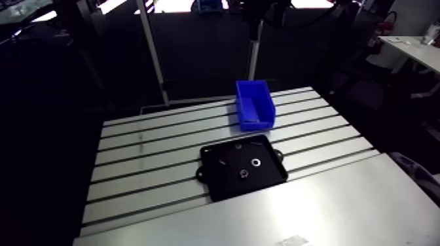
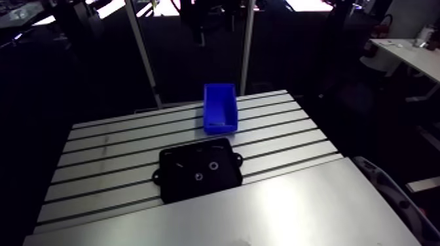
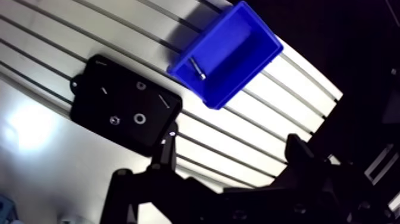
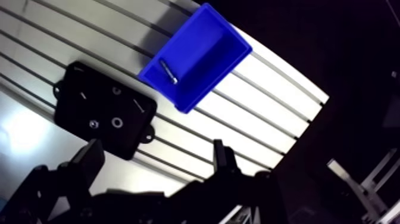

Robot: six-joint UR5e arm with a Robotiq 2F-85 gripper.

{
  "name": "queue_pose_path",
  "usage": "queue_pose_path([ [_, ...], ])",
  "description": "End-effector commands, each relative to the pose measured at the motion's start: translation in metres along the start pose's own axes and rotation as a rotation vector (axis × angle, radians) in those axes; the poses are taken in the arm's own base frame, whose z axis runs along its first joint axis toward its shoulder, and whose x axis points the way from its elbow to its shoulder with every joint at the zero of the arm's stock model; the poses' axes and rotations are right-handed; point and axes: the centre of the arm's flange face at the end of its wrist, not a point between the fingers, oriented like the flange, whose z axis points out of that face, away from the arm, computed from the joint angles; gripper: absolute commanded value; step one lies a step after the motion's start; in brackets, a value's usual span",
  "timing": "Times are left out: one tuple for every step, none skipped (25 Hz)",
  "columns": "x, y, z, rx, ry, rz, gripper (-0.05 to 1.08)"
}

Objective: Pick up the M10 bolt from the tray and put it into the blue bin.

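Note:
The blue bin (image 3: pixel 253 64) stands on the slotted table beside the black tray (image 3: pixel 95 107). A bolt (image 3: pixel 198 68) lies inside the bin against its floor. In the wrist view my gripper (image 4: pixel 156 156) hangs high above the table, over the slats next to the tray and bin. Its two fingers (image 4: pixel 92 159) are spread wide with nothing between them, so it is open and empty. The arm view shows the bin (image 1: pixel 245 108) behind the tray (image 1: pixel 216 184); the gripper does not show there.
Small parts remain in the tray: three ring-shaped parts and three thin screws (image 3: pixel 163 101). A smooth metal plate (image 1: pixel 294 209) covers the table's front part. The table's edge drops off just beyond the bin.

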Motion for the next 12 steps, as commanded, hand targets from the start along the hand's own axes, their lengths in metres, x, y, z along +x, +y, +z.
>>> queue_pose_path([
  [-0.016, -0.059, -0.058, 0.109, 0.002, 0.506, 0.01],
  [-0.019, -0.063, -0.060, 0.115, -0.011, 0.518, 0.01],
  [-0.023, -0.066, -0.064, 0.117, -0.010, 0.526, 0.01],
  [-0.027, -0.070, -0.070, 0.118, -0.003, 0.532, 0.01],
  [-0.032, -0.075, -0.078, 0.116, 0.010, 0.540, 0.01],
  [-0.035, -0.077, -0.084, 0.112, 0.017, 0.548, 0.01],
  [-0.039, -0.079, -0.088, 0.112, 0.019, 0.553, 0.01],
  [-0.042, -0.082, -0.090, 0.113, 0.016, 0.556, 0.01],
  [-0.045, -0.084, -0.092, 0.111, 0.013, 0.558, 0.01],
  [-0.046, -0.085, -0.093, 0.108, 0.015, 0.556, 0.01],
  [-0.047, -0.085, -0.092, 0.105, 0.014, 0.556, 0.01],
  [-0.048, -0.085, -0.092, 0.103, 0.014, 0.556, 0.01],
])
